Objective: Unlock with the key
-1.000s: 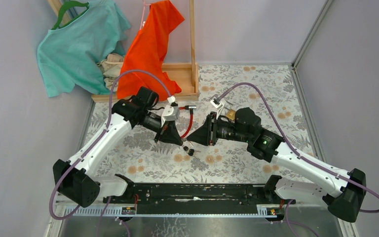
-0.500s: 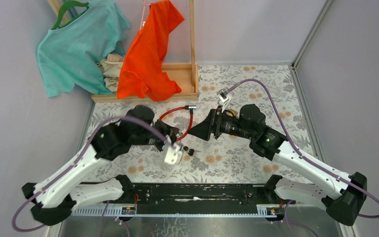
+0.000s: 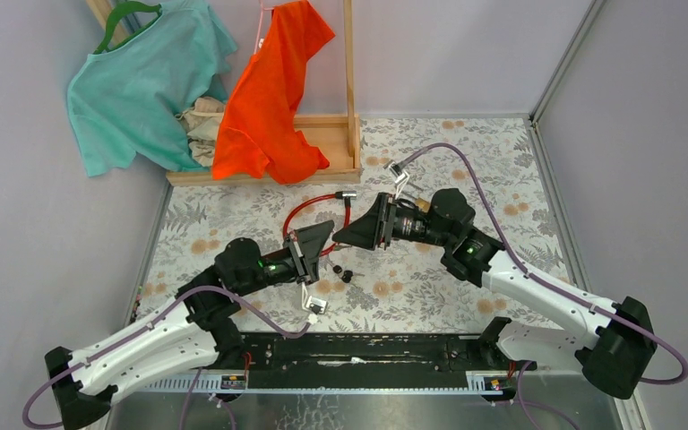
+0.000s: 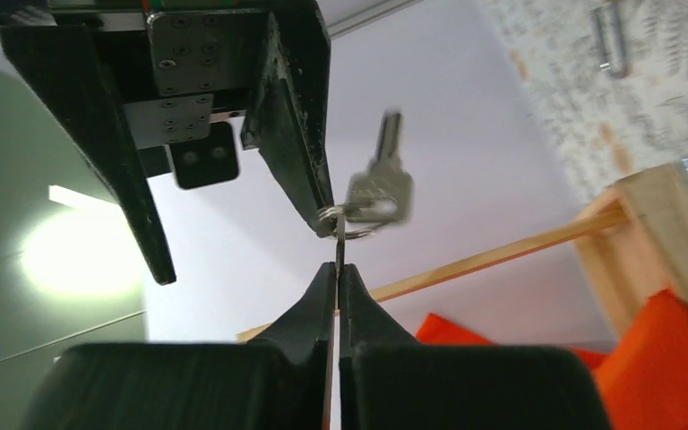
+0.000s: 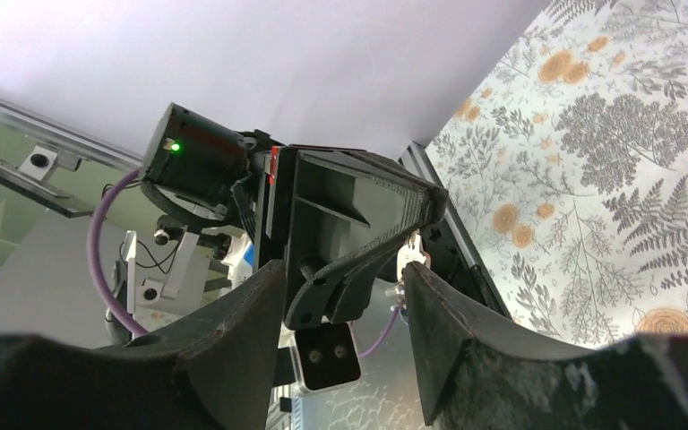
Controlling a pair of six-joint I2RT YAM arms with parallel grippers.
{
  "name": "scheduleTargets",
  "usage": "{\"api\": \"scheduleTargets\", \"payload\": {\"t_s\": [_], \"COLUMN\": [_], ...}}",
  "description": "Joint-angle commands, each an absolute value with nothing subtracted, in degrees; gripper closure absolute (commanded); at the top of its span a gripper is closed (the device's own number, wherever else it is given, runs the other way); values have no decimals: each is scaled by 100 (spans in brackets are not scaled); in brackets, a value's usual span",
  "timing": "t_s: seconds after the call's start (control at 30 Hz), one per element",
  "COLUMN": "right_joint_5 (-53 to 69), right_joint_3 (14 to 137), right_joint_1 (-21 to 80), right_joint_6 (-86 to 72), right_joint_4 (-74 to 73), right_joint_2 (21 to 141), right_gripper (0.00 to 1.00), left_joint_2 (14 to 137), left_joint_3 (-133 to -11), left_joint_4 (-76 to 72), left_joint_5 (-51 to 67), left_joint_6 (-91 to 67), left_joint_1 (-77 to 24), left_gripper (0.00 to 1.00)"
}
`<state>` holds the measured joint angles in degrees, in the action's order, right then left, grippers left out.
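**Left tool** (image 4: 336, 278) is pressing its fingers together. It is holding the silver flat-headed key (image 4: 380, 190) indirectly, by pinching a thin metal piece, seen edge-on, on the key's small wire ring (image 4: 358, 213). The key is hanging just beyond the fingertips, its blade pointing away from the tool, and it is appearing blurred.

**Right tool** (image 5: 342, 273) is facing the left one with its fingers spread, gripping nothing. One of its fingers (image 4: 297, 116) is touching or nearly touching the ring.

The red looped cable lock (image 3: 305, 204), with its silver barrel end (image 3: 347, 193), is lying on the floral-patterned bench (image 3: 430, 296). It is lying below both tool tips and apart from them.

**Hazards, as judged:**
- The key is hanging from a loose ring, so it is probably free to swing and turn.
- A closing right tool may be catching the ring instead of the key head.
- It may also be knocking the ring out of the pinch, dropping the key onto the bench.
- Even when gripped, a tilted blade may be missing the keyhole, whose facing cannot be told here.
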<state>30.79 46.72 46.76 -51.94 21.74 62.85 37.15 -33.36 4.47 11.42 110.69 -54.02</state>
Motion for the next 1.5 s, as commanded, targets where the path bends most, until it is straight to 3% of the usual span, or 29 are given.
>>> {"api": "scheduleTargets", "payload": {"t_s": [0.0,0.53,0.87,0.97,1.1,1.43,1.47], "right_joint_5": [3259,2964,3855,4091,4131,4153,4142], "right_joint_3": [4646,5177,4850,4782,4698,4587,4554], "right_joint_1": [4632,4052,4052,4060,4078,4109,4113], "right_joint_6": [-5372,-4672,-5855,-6226,-6279,-6314,-6335], "right_joint_4": [2810,1490,3276,3865,3914,4000,4038], "right_joint_2": [6260,5606,6298,6497,6520,6513,6513], "right_gripper": [42,48,55,62,71,70,74], "left_joint_2": [3549,3448,3683,3744,3834,4016,4024], "left_joint_3": [-3236,-3075,-3110,-3126,-3158,-3229,-3240], "left_joint_4": [-1133,-1198,-1602,-1682,-1816,-2012,-2017], "left_joint_5": [1325,1427,1375,1333,1247,1074,1061], "left_joint_6": [11747,12089,12128,12120,12086,12067,12067], "left_joint_1": [-5453,-5459,-5454,-5454,-5450,-5454,-5453], "left_gripper": [100,100,100,100,100,100,100]}}
